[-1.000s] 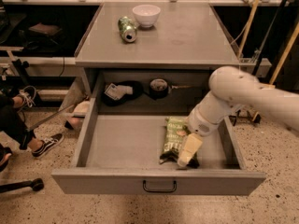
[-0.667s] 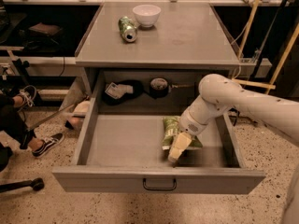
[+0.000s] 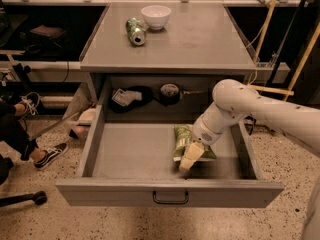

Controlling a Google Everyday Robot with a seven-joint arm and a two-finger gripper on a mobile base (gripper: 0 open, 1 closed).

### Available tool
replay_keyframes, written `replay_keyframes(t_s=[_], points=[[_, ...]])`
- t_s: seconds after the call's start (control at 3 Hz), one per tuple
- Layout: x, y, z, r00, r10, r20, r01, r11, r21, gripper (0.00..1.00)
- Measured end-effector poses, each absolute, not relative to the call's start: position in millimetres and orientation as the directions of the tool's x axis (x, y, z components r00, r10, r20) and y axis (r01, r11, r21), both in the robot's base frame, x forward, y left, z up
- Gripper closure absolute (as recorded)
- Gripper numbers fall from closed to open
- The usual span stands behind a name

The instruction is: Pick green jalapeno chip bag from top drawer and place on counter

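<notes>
Hand: the pale hand (image 3: 189, 160) is hanging low inside the top drawer (image 3: 100, 194), in its near right part. It is overlapping the near edge of the bag, and whether it is spread or pinching anything I cannot tell.
Arm: a smooth, rounded white arm (image 3: 250, 109) is reaching in from the right and bending at a bulbous elbow above the drawer's right wall.
Green jalapeno chip bag (image 3: 182, 138): the crinkly, glossy green packet is lying flat on the drawer floor, right of centre. Its far end is showing clear while its near end is sitting under the hand.
Top drawer: the wide, shallow grey box is standing pulled out toward me, with a matte floor and plain straight walls.
Handle (image 3: 171, 198): a thin dark metal loop is sitting centred on the front panel.
Tabletop (image 3: 210, 39): the flat grey slab with low raised side edges is sitting above and beyond the drawer.
Can (image 3: 135, 31): a shiny green cylinder is lying on its side at the far left of the tabletop.
Bowl (image 3: 156, 16): a small, round white bowl is standing upright just right of the can.
Recess behind the drawer: a floppy black pouch (image 3: 127, 96) with a pale label and a round dark object (image 3: 170, 90) are resting in shadow.
Floor: a speckled stone surface is showing around the cabinet, and a dark sneaker (image 3: 50, 155) is resting on it at the left.
</notes>
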State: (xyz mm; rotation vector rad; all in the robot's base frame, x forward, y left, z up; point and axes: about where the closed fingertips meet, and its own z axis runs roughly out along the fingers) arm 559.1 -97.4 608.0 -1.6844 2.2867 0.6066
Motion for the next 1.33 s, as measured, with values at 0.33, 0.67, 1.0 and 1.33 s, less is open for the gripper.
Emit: replay_keyframes(t_s=[0.33,0.67,1.0,1.33], points=[[559.1,-97.4,608.0,-0.309,-0.851,-0.424,-0.950,0.251,0.188,0.37],[559.1,-97.4,616.3,-0.309,-0.851,-0.424,-0.950,0.251,0.188,0.60],[559.1,-97.4,620.9,-0.309,-0.851,-0.424,-0.950,0.251,0.188,0.84],[544.6,-90.8,651.4,-0.301,-0.847,-0.437,-0.952,0.290,0.094,1.00]])
